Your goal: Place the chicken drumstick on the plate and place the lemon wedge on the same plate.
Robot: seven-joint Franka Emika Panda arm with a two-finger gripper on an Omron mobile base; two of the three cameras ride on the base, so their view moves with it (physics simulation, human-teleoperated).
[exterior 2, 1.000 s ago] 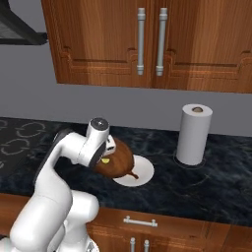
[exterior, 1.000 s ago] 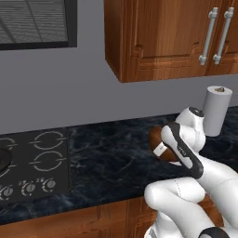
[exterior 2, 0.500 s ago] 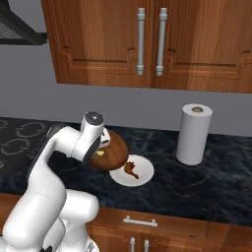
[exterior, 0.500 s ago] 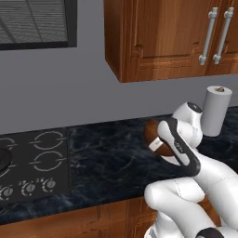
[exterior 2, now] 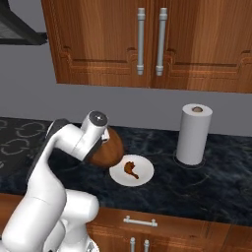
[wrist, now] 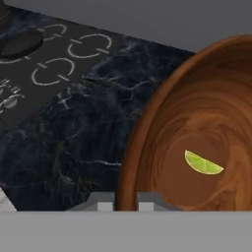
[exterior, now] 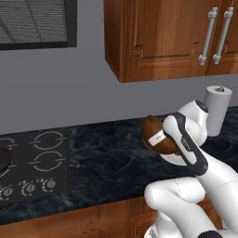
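The chicken drumstick [exterior 2: 131, 168] lies on the white plate [exterior 2: 142, 179], apart from the arm. Left of the plate a round brown bowl [exterior 2: 110, 151] [exterior: 153, 132] hangs in my gripper. In the hand view the lemon wedge [wrist: 203, 163], small and yellow-green, rests on the bottom of that bowl [wrist: 197, 118]. My gripper [wrist: 126, 202] holds the bowl's near rim, looking into it. Its tips stand close together, shut, with the rim gripped between them. In both base views my hand covers part of the bowl.
A paper towel roll [exterior 2: 194, 134] [exterior: 217, 109] stands upright right of the plate. The black stovetop [exterior: 32, 158] [wrist: 44, 54] lies to the left on the dark marble counter [exterior: 107, 162]. Wooden cabinets [exterior 2: 147, 39] hang overhead.
My hand has swung left, away from above the plate, carrying the bowl. The drumstick stays on the plate and the bowl has moved with my hand.
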